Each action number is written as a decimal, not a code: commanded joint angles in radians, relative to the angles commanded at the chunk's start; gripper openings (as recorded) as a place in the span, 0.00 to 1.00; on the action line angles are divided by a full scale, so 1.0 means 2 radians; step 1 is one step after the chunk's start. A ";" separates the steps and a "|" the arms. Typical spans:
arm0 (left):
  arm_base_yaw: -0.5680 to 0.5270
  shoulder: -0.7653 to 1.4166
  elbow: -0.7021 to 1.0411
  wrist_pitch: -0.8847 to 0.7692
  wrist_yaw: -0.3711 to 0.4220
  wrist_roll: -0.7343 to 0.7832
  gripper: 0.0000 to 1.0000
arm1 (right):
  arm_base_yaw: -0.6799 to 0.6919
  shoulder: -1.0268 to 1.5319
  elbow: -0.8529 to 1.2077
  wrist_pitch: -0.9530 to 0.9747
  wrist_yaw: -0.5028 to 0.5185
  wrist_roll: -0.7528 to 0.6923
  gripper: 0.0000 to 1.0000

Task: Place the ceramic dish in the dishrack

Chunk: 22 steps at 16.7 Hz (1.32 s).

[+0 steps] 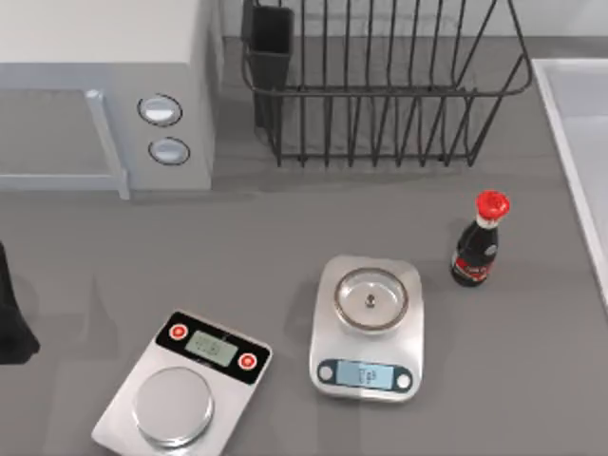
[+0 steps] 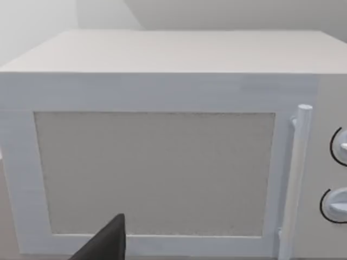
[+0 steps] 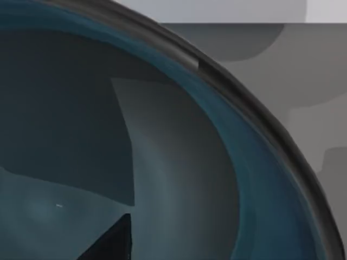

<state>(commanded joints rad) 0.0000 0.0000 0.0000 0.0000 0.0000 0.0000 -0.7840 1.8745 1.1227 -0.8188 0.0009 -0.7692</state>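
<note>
R gripper [image 3: 108,241] close over blue ceramic dish [image 3: 179,179], grip can't tell; L arm [image 1: 14,318] parked at table's left edge facing microwave [image 2: 162,162]; dishrack [image 1: 380,85] at back.

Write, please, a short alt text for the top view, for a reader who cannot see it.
A black wire dishrack stands at the far edge of a grey table, with a white microwave to its left. Nearer lie two kitchen scales and a red-capped dark bottle.

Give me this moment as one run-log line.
left arm: parked at table's left edge, facing microwave | right wrist view: close over blue dish | dishrack: no dish inside
</note>
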 joint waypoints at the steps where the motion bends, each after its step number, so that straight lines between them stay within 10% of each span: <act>1: 0.000 0.000 0.000 0.000 0.000 0.000 1.00 | 0.000 0.000 0.000 0.000 0.000 0.000 0.77; 11: 0.000 0.000 0.000 0.000 0.000 0.000 1.00 | 0.000 0.000 0.000 0.000 0.000 0.000 0.02; 22: 0.000 0.000 0.000 0.000 0.000 0.000 1.00 | -0.001 -0.001 0.007 -0.007 0.000 0.000 0.00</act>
<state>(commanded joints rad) 0.0000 0.0000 0.0000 0.0000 0.0000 0.0000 -0.7851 1.8719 1.1365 -0.8328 0.0011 -0.7696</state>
